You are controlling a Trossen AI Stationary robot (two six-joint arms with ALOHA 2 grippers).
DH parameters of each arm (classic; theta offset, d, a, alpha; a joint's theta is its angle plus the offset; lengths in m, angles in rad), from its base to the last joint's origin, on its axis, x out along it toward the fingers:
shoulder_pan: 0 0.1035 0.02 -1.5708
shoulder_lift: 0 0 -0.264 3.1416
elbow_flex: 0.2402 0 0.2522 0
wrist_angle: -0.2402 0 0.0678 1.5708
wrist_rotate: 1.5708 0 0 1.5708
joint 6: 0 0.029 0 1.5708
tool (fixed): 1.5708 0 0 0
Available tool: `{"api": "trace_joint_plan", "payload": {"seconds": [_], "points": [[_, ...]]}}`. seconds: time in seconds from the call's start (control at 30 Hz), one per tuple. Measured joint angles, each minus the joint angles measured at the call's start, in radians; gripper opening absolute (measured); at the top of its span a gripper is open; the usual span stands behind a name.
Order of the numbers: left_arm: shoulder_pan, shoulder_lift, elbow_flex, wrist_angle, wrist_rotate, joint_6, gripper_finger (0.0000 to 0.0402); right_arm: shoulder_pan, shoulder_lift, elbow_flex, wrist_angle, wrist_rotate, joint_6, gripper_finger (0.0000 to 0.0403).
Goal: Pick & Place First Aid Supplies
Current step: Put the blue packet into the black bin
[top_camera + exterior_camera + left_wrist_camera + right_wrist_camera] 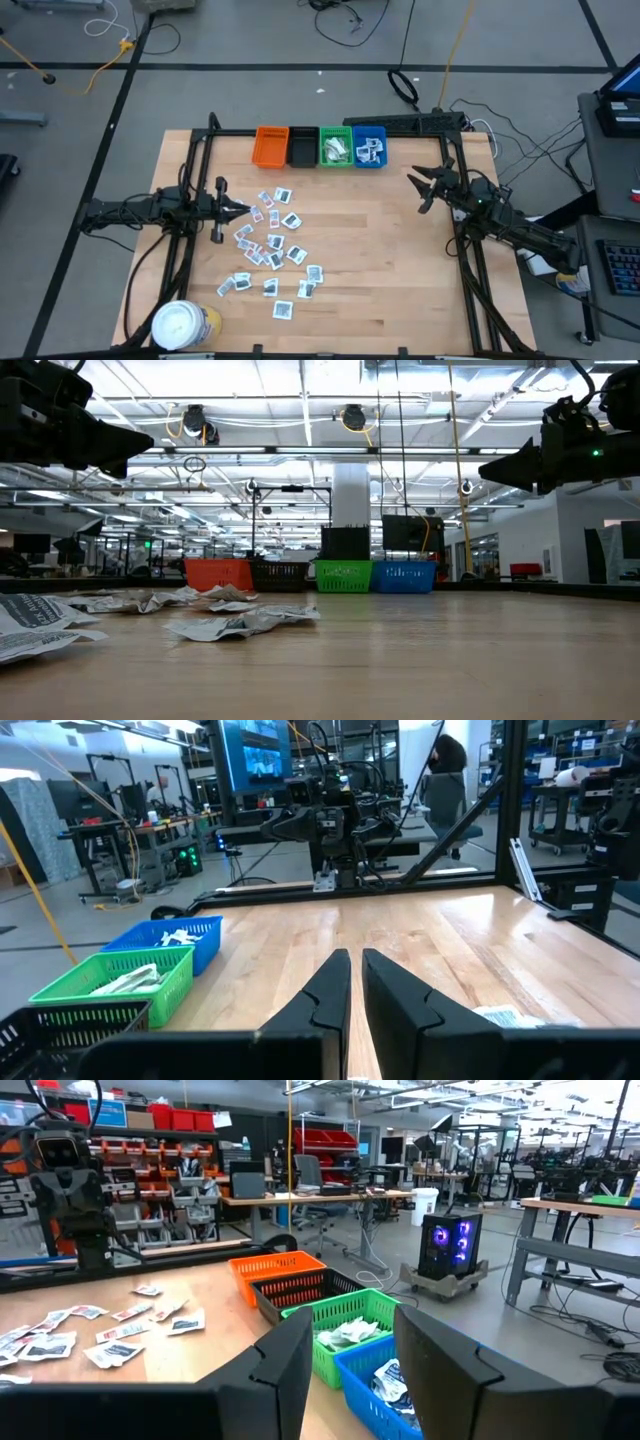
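On the worktop (pixel 400 260), at its near left corner, a white-lidded yellow tub (pixel 183 325) stands. The left tool (pixel 240 207) hangs above the worktop's left side, clenched on nothing, its tip at the edge of the first aid supplies (pixel 270 250), which lie scattered flat over the left-centre of the wood. At the far edge four bins stand side by side: orange bin (pixel 270 147), black bin (pixel 302 147), green bin (pixel 334 148) with pale wrappers inside, blue bin (pixel 369 148) with white sachets inside. The right tool (pixel 420 186) hovers over the right side, released and holding nothing, well apart from the packets
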Motion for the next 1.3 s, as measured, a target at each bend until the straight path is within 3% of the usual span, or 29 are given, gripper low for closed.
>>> {"api": "trace_joint_plan", "payload": {"seconds": [0.47, 0.83, 1.03, 1.3], "points": [[0.0, 0.0, 0.0, 0.0, 0.0, 0.016, 0.0037, 0.0, 0.0, 0.0, 0.001, 0.0, 0.0, 0.0139], [0.0, 0.019, 0.042, -0.028, 0.0, -0.12, 0.0037, 0.0, 0.0, 0.0, 0.001, 0.0, 0.0, 0.0139], [0.0, 0.193, 0.271, -0.271, 0.0, -0.137, 0.0037, 0.0, 0.0, 0.0, 0.001, 0.0, 0.0, 0.0139], [0.0, 0.6, 0.577, -0.428, 0.001, -0.211, 0.0037, 0.0, 0.0, 0.0, 0.001, 0.0, 0.0, 0.0139]]}}
